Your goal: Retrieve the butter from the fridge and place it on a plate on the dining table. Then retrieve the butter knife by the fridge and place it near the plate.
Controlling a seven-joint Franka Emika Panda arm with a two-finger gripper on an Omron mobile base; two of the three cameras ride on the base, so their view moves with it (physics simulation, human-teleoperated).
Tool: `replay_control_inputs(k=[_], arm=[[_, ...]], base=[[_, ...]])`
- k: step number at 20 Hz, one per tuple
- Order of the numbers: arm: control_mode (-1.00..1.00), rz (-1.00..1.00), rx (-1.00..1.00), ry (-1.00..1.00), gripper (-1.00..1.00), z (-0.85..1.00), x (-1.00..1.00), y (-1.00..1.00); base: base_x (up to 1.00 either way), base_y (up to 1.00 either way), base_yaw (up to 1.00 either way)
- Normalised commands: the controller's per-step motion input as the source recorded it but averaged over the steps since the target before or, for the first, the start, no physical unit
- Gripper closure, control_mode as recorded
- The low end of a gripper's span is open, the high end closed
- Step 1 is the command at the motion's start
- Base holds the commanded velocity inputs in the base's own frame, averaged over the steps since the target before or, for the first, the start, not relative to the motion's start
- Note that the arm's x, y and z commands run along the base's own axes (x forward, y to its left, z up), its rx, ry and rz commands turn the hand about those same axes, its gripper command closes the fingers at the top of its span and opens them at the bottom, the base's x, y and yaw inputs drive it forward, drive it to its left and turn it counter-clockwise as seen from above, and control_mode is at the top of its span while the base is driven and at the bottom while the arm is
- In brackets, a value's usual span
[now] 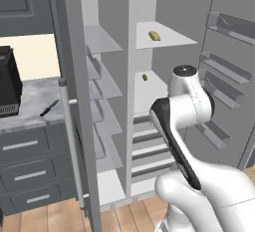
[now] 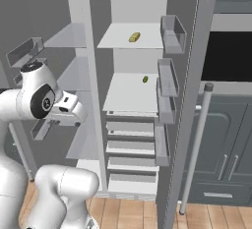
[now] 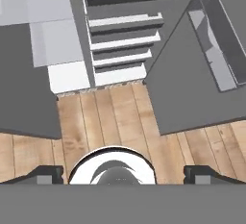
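- Inside the fridge (image 1: 144, 7), both doors stand swung wide, exposing the white shelves and the drawer fronts below.
- On the upper right-hand shelf lies the butter (image 1: 155, 36), a small yellow stick with its long axis running roughly front to back, slightly angled; the right base view confirms this (image 2: 134, 37).
- One shelf below rests an olive-green lump (image 1: 145, 77); it is not the target.
- Beside the fridge, the butter knife (image 1: 50, 107) lies on the marble worktop (image 1: 30, 99), untouched.
- Fingers (image 3: 123, 174): released, spread wide, grasping nothing; both tips show near the bottom of the hand view.
- Orientation: the hand looks down at the wooden floor (image 3: 110, 117) before the fridge base.
- Key relation: the butter sits well above and forward of the fingers, so the hand must likely rise and tilt toward the upper shelf.
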Motion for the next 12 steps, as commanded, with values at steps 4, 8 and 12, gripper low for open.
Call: replay_control_inputs(k=[4, 8, 12], arm=[[-1.00, 0.22, 0.00, 0.00, -1.00, -0.02, -0.12, 0.00], [-1.00, 0.16, 0.17, 0.02, -1.00, 0.00, 0.00, -0.02], [-1.00, 0.02, 0.02, 0.01, -1.00, 0.00, -0.12, -0.10]], base=[[0.00, 0.00, 0.00], [0.00, 0.00, 0.00], [0.00, 0.00, 0.00]])
